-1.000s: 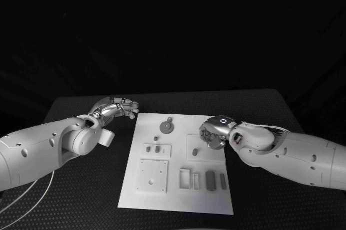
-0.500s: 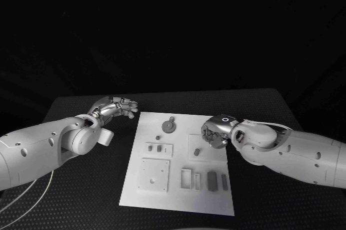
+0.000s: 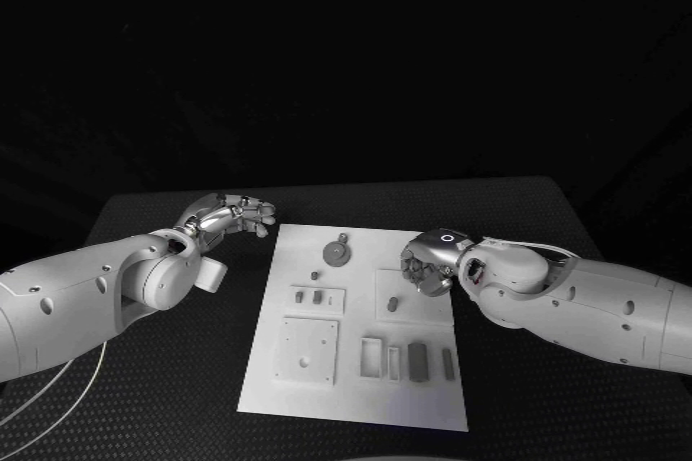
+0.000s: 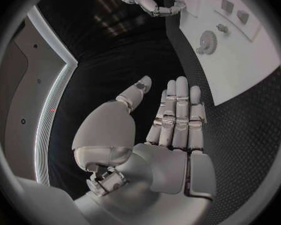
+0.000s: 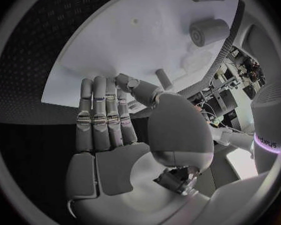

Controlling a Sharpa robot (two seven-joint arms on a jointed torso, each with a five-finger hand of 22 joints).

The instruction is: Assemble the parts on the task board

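Silver fingers of the right hand (image 3: 427, 265) are curled mostly shut over the task board (image 3: 358, 391) right edge, near a small part (image 3: 392, 305), and, I think, risking to knock it aside, while the left hand (image 3: 231, 217) is waiting with spread, unloaded fingers off its far left corner.

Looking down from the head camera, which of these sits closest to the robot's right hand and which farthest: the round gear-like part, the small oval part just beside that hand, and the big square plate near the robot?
1. Small oval part, just beside the right hand.
2. Gear-like part, at the board's far end.
3. Big square plate, on the board's near left.
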